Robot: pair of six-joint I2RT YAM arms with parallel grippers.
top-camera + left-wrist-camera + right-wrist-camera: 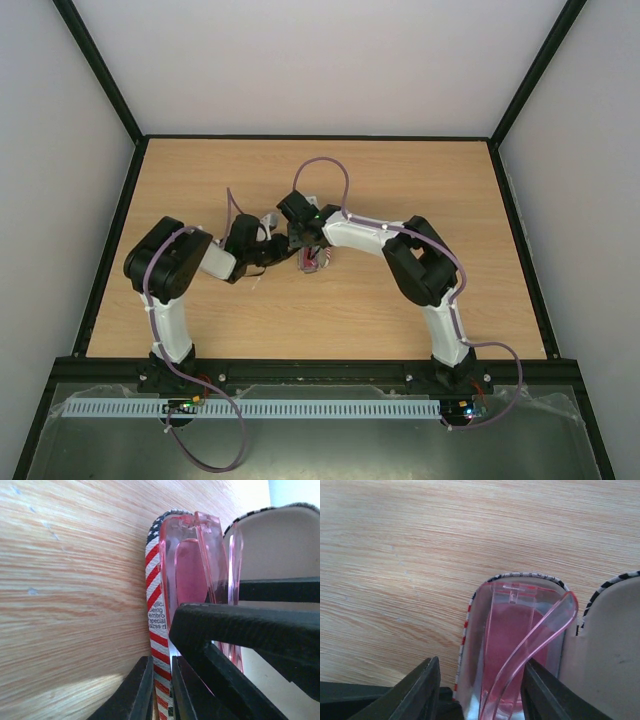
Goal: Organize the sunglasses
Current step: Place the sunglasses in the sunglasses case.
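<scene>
Inside the case (520, 575) clenched by the left hand (161, 680), the sunglasses (512, 625) are best pressed flat, gently, by the released right hand (480, 666).

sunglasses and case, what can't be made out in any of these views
Right wrist: sunglasses near end cut off by bottom edge; right hand grip unclear.
Left wrist: lower sunglasses and case blocked by a black bar.
Top external: both nearly hidden under left hand and right hand; too small.
</scene>
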